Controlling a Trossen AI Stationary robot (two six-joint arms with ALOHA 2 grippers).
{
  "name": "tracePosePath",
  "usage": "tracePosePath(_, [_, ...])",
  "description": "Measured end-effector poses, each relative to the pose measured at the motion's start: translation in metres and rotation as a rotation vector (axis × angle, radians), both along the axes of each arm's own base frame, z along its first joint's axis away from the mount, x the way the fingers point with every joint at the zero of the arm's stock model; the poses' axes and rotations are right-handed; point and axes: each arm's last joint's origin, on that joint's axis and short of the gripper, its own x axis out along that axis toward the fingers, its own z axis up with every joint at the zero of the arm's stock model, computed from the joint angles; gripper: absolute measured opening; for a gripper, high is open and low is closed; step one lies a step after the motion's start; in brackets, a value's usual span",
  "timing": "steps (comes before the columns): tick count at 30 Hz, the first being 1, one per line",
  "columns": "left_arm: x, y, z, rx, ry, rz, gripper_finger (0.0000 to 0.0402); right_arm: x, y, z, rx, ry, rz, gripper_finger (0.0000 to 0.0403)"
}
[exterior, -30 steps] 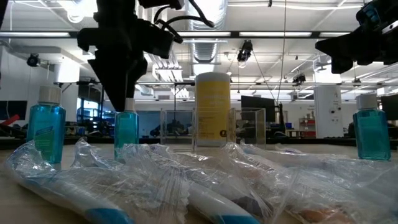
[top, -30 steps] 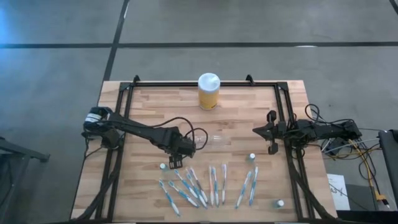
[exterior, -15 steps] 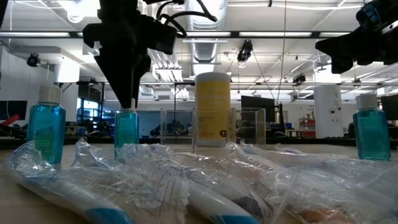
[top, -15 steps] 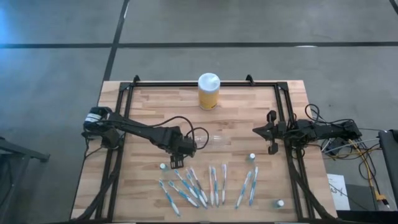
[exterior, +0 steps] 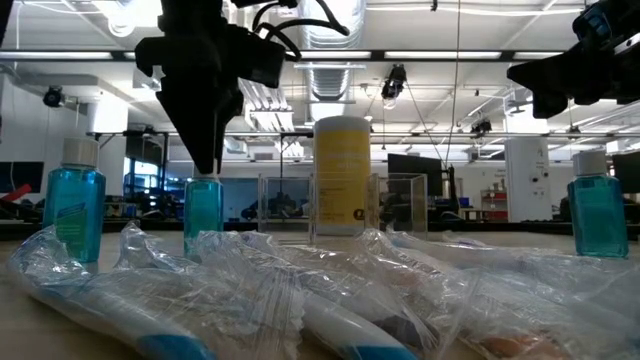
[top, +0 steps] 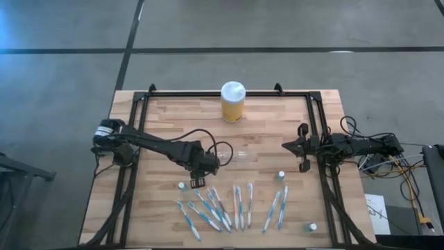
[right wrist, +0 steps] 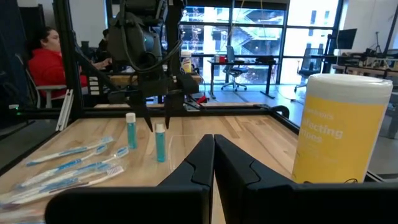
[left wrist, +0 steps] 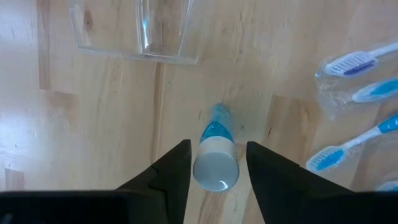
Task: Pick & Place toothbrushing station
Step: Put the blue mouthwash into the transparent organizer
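Left gripper (top: 196,181) sits over a small blue tube (left wrist: 215,149) with a white cap, just on the near side of the clear holder (top: 231,154). Left wrist view shows what the high view can't: fingers (left wrist: 171,174) straddle the cap, a slim gap each side, not touching, so partly open and gripping nothing. Holder (left wrist: 134,31) lies just beyond the tube in that view. Low view shows the gripper (exterior: 205,160) hanging right above the tube (exterior: 203,212), yellow jar (exterior: 342,175) beside it, farther back. Wrapped toothbrushes (top: 236,207) lie fanned along the near edge, well clear of the holder; high view alone shows the full row. Right gripper (top: 290,146) waits to the holder's right, fingers (right wrist: 199,163) pressed together, empty. Right wrist view adds a second tube (right wrist: 130,130) beside the first and a seated person (right wrist: 45,65) past the table.
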Motion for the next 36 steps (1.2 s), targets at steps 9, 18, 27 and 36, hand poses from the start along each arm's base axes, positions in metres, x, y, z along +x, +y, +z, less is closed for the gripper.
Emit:
tracePosePath(9, [-0.0002,0.0,-0.0001,0.003,0.003,-0.013,0.0157,0.0,0.0,0.0,0.0,0.0,0.0,0.0008])
tracePosePath(18, [-0.0004,0.0,-0.0004,0.001,0.004,-0.014,0.0154,0.0,0.0,0.0,0.0,0.0,0.0,0.0008])
tracePosePath(27, [-0.0025,0.0004,-0.0046,0.002,0.018,-0.014,0.0115,0.0,0.0,0.0,0.0,0.0,0.0,0.0008])
tracePosePath(36, [-0.0023,0.0,-0.0045,-0.007,0.018,-0.028,0.0098,0.0,0.0,0.0,0.0,0.0,0.0,0.0008])
